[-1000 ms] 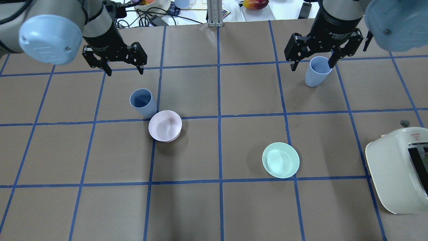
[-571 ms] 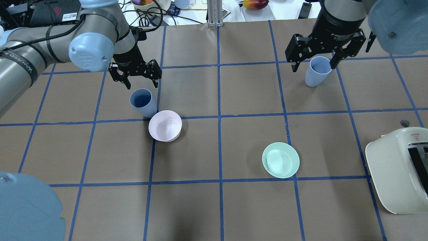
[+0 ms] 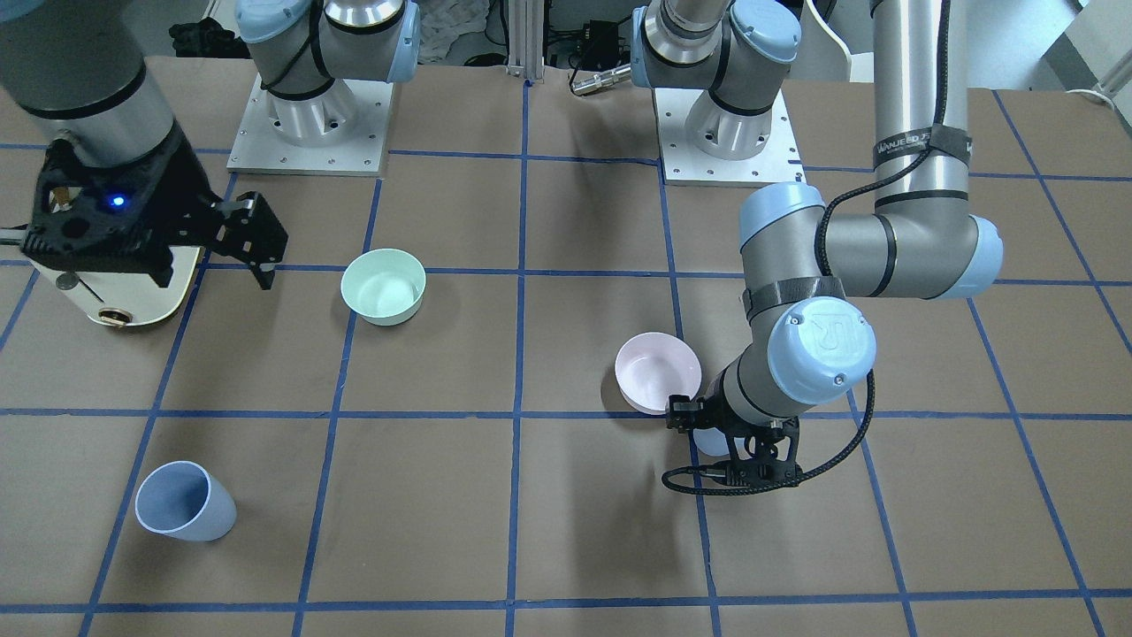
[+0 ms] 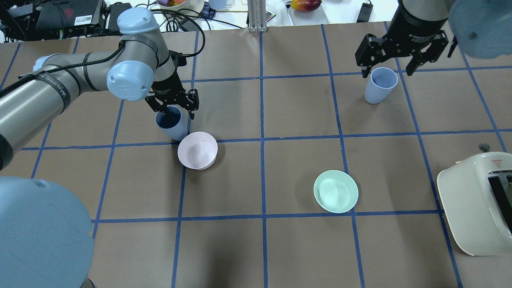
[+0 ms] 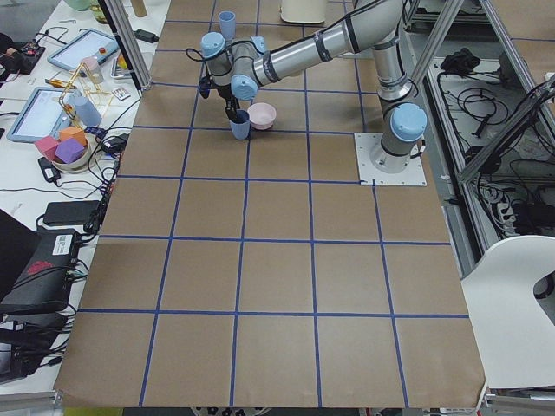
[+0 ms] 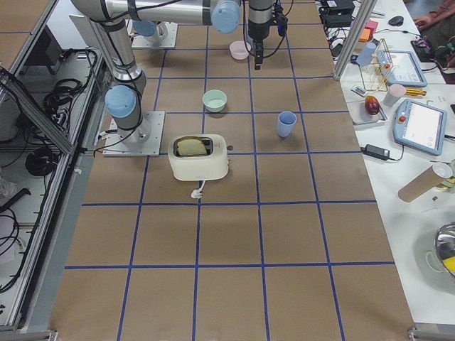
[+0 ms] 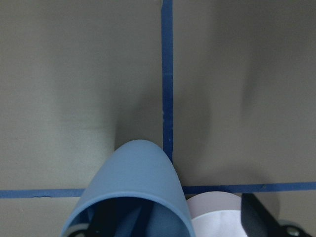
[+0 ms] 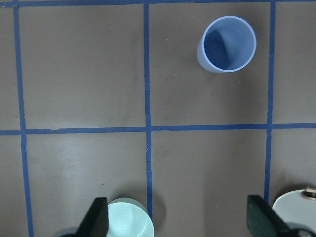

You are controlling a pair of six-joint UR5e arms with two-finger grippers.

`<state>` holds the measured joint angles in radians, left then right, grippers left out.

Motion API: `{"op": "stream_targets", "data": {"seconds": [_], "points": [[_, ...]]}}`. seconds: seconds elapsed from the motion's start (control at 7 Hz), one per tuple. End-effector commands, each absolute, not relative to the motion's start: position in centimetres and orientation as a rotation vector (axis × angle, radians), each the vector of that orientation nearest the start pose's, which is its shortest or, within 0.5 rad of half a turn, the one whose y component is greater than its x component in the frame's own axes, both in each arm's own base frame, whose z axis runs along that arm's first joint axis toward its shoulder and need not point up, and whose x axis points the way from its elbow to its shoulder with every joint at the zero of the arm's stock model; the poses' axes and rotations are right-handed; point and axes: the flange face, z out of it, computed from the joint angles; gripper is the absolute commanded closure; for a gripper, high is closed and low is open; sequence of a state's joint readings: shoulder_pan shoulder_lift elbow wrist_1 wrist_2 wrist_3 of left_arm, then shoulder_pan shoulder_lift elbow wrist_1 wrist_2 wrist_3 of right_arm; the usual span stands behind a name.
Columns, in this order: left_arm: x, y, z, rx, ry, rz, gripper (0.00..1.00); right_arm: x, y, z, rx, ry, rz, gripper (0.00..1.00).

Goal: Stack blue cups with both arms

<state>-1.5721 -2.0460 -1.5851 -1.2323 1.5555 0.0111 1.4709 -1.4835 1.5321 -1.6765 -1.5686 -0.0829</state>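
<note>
Front view hides my left gripper behind its own wrist, so I'm going by the wrist cam. Jaws are apart, with one finger outside the nearer blue cup and the other inside. The pink bowl crowds that side. Farther off, the right gripper hangs high and spread wide, not around the second blue cup. The mint bowl and toaster are well apart.

So the left arm is stretched out low over the table, wrist bent straight down, and the left gripper is right down at the nearer blue cup's rim with its jaws apart. The right arm hangs higher up, and the right gripper points straight down, fingers spread wide.
</note>
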Motion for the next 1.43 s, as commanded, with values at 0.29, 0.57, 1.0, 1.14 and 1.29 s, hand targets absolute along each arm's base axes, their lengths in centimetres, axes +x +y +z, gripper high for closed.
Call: {"op": "stream_targets", "data": {"seconds": [0.29,0.57,1.0,1.14,1.29], "points": [[-13.6,-64.2,26.7,0.009,3.153,0.129,1.00,-3.0,-61.7,40.7,-0.177,3.250,-0.215,0.00],[-17.4,-67.7,31.4,-0.226,3.152,0.021,1.00,-3.1,-63.5,38.3,-0.173,3.209,-0.196,0.00],[-27.2,-69.5,30.8,-0.369,3.195,-0.047,1.00,-4.0,-66.8,31.4,-0.192,3.185,-0.064,0.00],[-31.1,-68.6,29.3,-0.359,3.189,-0.046,1.00,-4.1,-67.5,30.1,-0.187,3.180,-0.042,0.00],[-33.5,-68.2,28.2,-0.339,3.193,-0.071,1.00,-4.4,-68.4,30.4,-0.184,3.185,-0.067,0.00]]}}
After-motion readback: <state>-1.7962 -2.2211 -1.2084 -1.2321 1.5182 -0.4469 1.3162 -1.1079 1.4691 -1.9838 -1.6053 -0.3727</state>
